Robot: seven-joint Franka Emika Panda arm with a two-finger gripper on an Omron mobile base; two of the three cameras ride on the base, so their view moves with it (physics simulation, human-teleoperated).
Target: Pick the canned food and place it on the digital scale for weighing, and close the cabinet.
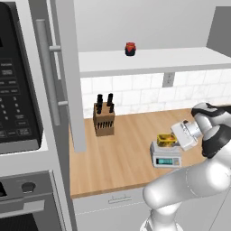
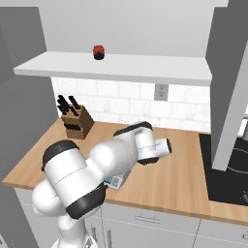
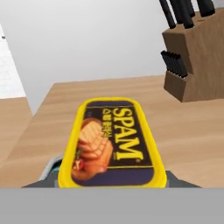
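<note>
Wooden counter (image 1: 117, 153) | tiled backsplash (image 1: 135, 94) | cabinet (image 1: 67, 72) door open

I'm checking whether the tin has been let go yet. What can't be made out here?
- End effector fingertips: in the left base view its white body hides them.
- Grey square digital scale: right base view, mostly behind the arm.
- Scale display reading: too small.
- Yellow canned food: near end cut off at the hand view's bottom.

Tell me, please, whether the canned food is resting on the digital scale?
Not resting: in the left base view the canned food is still held in the gripper, just above the digital scale platform.
</note>
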